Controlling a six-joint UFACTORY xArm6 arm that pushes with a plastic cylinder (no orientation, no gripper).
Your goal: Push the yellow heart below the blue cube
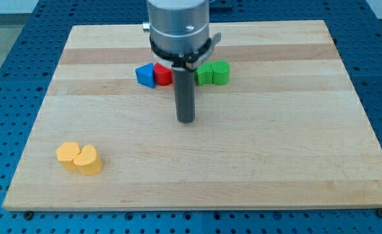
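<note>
While my tip (187,120) moves, yellow heart (86,159) sits far

— Block count, quick as you can!
— Five by my tally — one blue cube (145,75); one red block (163,75); two green blocks (205,73) (220,73); one yellow heart (79,158).
— And the boards?
— One wooden board (256,149); one rod, one — my tip (187,120).

Bright, even overhead light; soft short shadows under blocks and rod. Mild sheen on the board (243,149). Focus sharp throughout.
</note>
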